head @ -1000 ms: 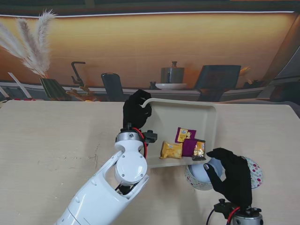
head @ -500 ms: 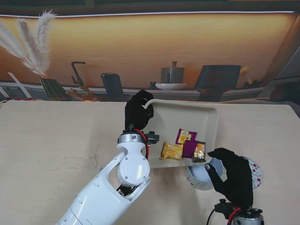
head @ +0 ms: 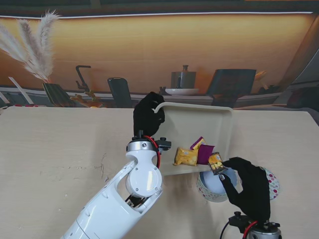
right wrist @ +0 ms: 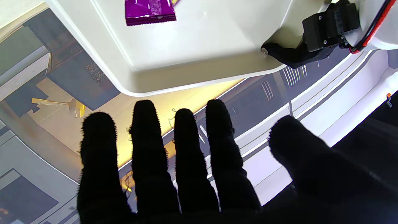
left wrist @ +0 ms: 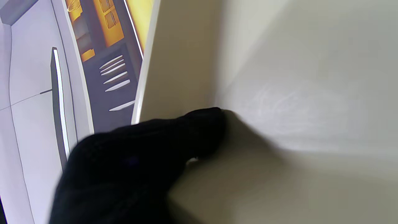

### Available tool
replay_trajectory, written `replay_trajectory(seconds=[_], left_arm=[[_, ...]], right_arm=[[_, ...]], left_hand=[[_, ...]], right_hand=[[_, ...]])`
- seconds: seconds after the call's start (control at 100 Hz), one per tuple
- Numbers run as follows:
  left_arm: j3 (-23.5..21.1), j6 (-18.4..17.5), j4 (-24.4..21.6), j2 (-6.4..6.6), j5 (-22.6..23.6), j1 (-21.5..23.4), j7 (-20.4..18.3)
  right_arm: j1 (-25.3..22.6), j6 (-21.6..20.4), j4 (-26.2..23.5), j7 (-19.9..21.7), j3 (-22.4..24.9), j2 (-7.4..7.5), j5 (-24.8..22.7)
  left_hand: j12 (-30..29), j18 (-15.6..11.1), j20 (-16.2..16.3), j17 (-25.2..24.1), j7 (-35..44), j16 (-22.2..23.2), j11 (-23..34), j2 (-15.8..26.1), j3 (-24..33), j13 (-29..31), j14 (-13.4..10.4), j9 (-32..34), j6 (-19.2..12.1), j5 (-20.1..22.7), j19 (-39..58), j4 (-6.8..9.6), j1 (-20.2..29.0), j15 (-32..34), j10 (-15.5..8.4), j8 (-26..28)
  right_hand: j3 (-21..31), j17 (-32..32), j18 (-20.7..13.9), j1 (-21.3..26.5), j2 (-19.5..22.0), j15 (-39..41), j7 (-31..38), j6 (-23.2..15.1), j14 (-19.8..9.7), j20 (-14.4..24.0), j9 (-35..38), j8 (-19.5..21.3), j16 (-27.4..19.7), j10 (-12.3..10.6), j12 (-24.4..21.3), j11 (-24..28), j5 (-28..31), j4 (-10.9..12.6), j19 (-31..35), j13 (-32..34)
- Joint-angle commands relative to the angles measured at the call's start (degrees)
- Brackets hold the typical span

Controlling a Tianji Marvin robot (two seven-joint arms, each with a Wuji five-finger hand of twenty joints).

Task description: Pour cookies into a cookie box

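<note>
My left hand [head: 148, 115] is shut on the far left corner of the cream tray [head: 199, 122] and holds it tilted, with its near right corner lowest. In the left wrist view a black finger [left wrist: 140, 155] presses the tray wall [left wrist: 295, 77]. A yellow packet [head: 186, 157], a purple packet [head: 204, 153] and a gold packet [head: 216, 163] lie at the low edge. The gold one hangs over the round polka-dot cookie box [head: 269, 181]. My right hand [head: 247, 191] stands beside the box, nearer to me, with fingers [right wrist: 186, 174] spread and nothing seen between them. The tray [right wrist: 217, 37] and purple packet [right wrist: 149, 11] show beyond them.
The light wooden table [head: 55, 149] extends to the left and right of the tray. A printed kitchen backdrop [head: 159, 55] stands along the far edge. My left forearm [head: 134, 189] crosses the table nearer to me than the tray.
The tray's far left corner has risen, so the tilt is steeper. The packets have slid toward the near right corner, and the gold one now overhangs the box. My right hand has barely moved.
</note>
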Motion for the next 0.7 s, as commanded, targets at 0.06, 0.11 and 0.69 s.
replay_trajectory(seconds=[0.06, 0.11, 0.69], left_arm=[[0.52, -0.13, -0.07, -0.62, -0.39, -0.14, -0.84], [0.6, -0.06, 0.06, -0.73, -0.55, -0.14, -0.66], [0.37, -0.98, 0.31, -0.33, 0.41, -0.35, -0.93]], right_arm=[[-0.18, -0.1, -0.31, 0.99, -0.2, -0.21, 0.09], [-0.3, -0.05, -0.35, 0.85, -0.17, -0.21, 0.01], [-0.48, 0.06, -0.46, 0.59, -0.07, -0.27, 0.07]], left_hand=[[2.95, 0.33, 0.22, 1.89, 5.75, 1.35, 9.36, 7.31, 4.1, 9.45, -5.88, 5.39, -1.91, 3.35, 5.33, 3.88, 3.71, 13.06, -4.74, 1.82], [2.97, 0.33, 0.21, 1.89, 5.74, 1.35, 9.38, 7.29, 4.07, 9.47, -5.81, 5.38, -1.88, 3.37, 5.33, 3.89, 3.7, 13.06, -4.76, 1.81], [2.87, 0.33, 0.13, 1.89, 5.84, 1.36, 9.52, 7.38, 4.05, 9.52, -5.84, 5.53, -2.06, 3.4, 5.45, 4.17, 3.59, 13.07, -4.92, 1.74]], right_hand=[[-0.59, -0.81, 0.7, -0.87, 0.12, 0.97, -0.75, -0.5, 1.57, 0.35, -0.19, -0.2, 0.37, 0.28, 0.1, 0.31, -0.11, 1.57, 0.12, -0.73], [-0.59, -0.76, 0.66, -0.89, 0.15, 0.92, -0.75, -0.55, 1.66, 0.36, -0.2, -0.21, 0.35, 0.32, 0.1, 0.29, -0.14, 1.58, 0.16, -0.82], [-0.57, -0.83, 0.65, -0.79, 0.13, 0.96, -0.77, -0.35, 1.74, 0.27, -0.38, -0.25, 0.38, 0.38, 0.1, 0.31, -0.16, 1.57, 0.16, -0.98]])
